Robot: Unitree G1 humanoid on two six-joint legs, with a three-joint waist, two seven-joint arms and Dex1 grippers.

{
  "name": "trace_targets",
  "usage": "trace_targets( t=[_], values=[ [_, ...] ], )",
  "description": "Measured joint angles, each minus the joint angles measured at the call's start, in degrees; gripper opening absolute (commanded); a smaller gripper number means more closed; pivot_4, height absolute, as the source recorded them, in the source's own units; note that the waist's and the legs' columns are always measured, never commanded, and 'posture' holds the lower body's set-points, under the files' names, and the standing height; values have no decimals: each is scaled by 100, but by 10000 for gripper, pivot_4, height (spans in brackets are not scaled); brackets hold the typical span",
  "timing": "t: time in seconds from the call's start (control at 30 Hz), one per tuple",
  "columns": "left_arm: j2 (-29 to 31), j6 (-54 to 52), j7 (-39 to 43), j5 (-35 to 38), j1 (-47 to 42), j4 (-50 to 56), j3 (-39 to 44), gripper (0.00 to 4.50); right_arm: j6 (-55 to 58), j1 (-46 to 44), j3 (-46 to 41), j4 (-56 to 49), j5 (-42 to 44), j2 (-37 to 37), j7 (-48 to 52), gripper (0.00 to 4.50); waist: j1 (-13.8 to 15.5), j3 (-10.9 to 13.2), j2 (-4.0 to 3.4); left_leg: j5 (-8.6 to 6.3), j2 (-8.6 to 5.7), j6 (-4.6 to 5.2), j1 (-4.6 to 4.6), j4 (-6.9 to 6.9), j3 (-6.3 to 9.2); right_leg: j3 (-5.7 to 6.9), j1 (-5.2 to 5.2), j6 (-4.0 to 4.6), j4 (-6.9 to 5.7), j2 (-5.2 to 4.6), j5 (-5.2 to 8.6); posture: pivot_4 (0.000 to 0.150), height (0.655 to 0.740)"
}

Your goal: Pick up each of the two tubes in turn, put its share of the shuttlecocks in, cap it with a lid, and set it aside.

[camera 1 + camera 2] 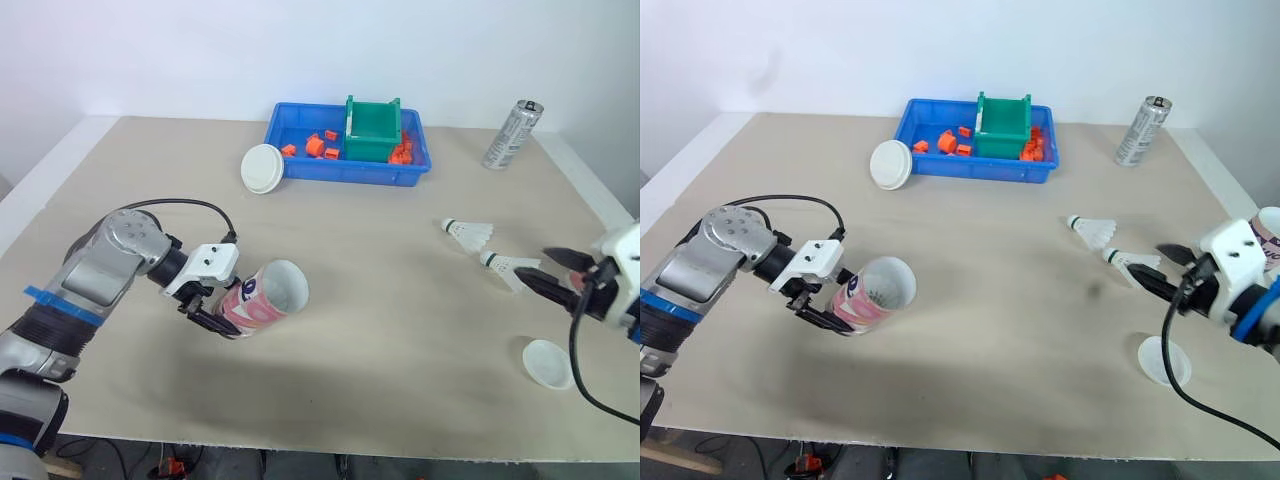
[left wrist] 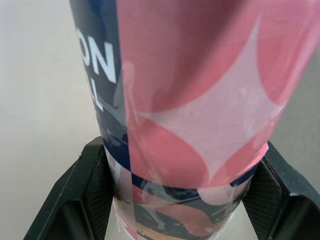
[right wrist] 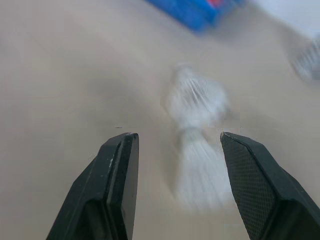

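Observation:
My left gripper (image 1: 218, 306) is shut on a pink and dark blue tube (image 1: 268, 297), holding it tilted above the table with its open white mouth turned to the right. In the left wrist view the tube (image 2: 190, 100) sits between both black fingers. Two white shuttlecocks lie at the right, one (image 1: 469, 233) farther back and one (image 1: 507, 267) nearer. My right gripper (image 1: 551, 270) stands open just right of the nearer shuttlecock (image 3: 197, 172), its fingers pointing at it. One white lid (image 1: 548, 362) lies near the front right edge. Another lid (image 1: 263, 167) leans on the blue bin.
A blue bin (image 1: 345, 172) at the back holds a green box (image 1: 372, 128) and several orange pieces. A silver can (image 1: 513, 134) stands at the back right. A white and pink round rim (image 1: 1270, 226), perhaps the other tube, shows at the right border.

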State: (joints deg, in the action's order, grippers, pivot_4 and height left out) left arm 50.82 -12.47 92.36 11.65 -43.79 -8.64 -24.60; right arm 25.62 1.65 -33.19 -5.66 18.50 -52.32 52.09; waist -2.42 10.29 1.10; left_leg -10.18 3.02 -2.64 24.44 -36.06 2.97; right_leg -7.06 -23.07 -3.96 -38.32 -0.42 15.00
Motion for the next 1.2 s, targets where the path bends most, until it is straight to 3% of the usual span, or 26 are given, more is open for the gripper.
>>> trace_targets(
  t=[0.83,0.87,0.97,1.0,1.07,1.1,1.13,1.2],
  values=[
    [9,-130,-38,81,160,193,91,32283,-930,-1396,1568,2298,-537,457,-472,28454,-31,-6,-16,10,-12,17,-8,10,-30,-47,2,-20,4,0,-7,1500,7309],
    [9,-138,-45,81,188,225,114,32283,-965,-1415,1571,2361,-549,457,-503,23397,-29,-5,-16,10,-12,17,-8,10,-29,-46,2,-21,4,0,-7,1500,7309],
    [6,-201,-46,82,269,310,192,32283,-1079,-1464,1571,2508,-581,457,-605,15852,-31,-6,-16,10,-12,18,-8,12,-30,-46,2,-23,4,0,-8,1500,7309],
    [6,-245,-49,85,282,332,202,32283,-1114,-1471,1570,2558,-584,457,-639,8979,-31,-5,-16,10,-12,18,-8,14,-29,-46,1,-23,4,0,-7,1500,7309],
    [6,-263,-49,84,291,361,204,32283,-1117,-1466,1558,2561,-574,456,-640,7948,-33,-6,-16,10,-12,18,-8,14,-29,-46,1,-23,4,0,-7,1500,7309],
    [5,-268,-50,84,300,374,209,32283,-1118,-1428,1514,2547,-534,456,-638,2196,-32,-6,-16,10,-12,18,-8,14,-29,-46,2,-23,4,0,-7,1500,7309],
    [5,-270,-50,85,303,375,212,32283,-1118,-1382,1482,2514,-516,456,-641,324,-31,-6,-16,10,-12,18,-8,14,-29,-46,1,-23,4,0,-7,1500,7309],
    [3,-273,-50,83,303,377,212,32283,-1108,-1296,1434,2437,-515,453,-659,324,-32,-6,-17,10,-12,18,-8,15,-29,-46,1,-24,4,0,-8,1500,7309]
  ],
)
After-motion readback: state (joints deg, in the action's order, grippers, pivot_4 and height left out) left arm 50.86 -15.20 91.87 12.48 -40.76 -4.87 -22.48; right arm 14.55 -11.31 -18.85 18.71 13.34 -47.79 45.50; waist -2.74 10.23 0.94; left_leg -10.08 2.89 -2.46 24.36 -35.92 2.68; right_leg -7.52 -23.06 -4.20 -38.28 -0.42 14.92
